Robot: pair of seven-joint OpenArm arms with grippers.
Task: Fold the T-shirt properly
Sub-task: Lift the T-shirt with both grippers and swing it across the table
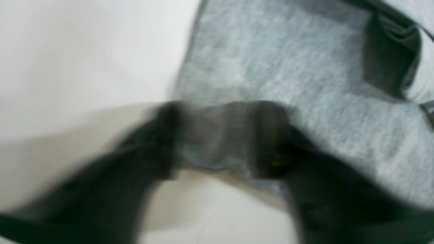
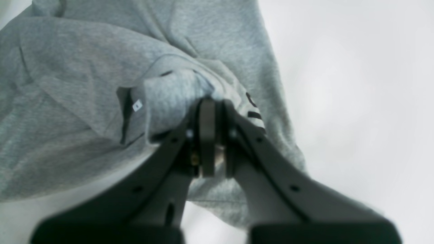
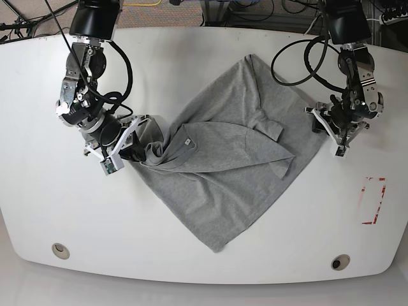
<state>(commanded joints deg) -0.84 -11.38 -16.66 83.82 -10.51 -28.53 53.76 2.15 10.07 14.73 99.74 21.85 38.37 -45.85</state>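
T-shirt hem corner near table front edge.

The T-shirt is heather grey, with a small white tag and black print on one side. The tabletop is white. Both tools, right tool and left tool, are black.

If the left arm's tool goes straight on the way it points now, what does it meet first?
Probably the large heather-grey cotton T-shirt: its edge already lies between the open fingers of the left tool, though the wrist view is blurred.
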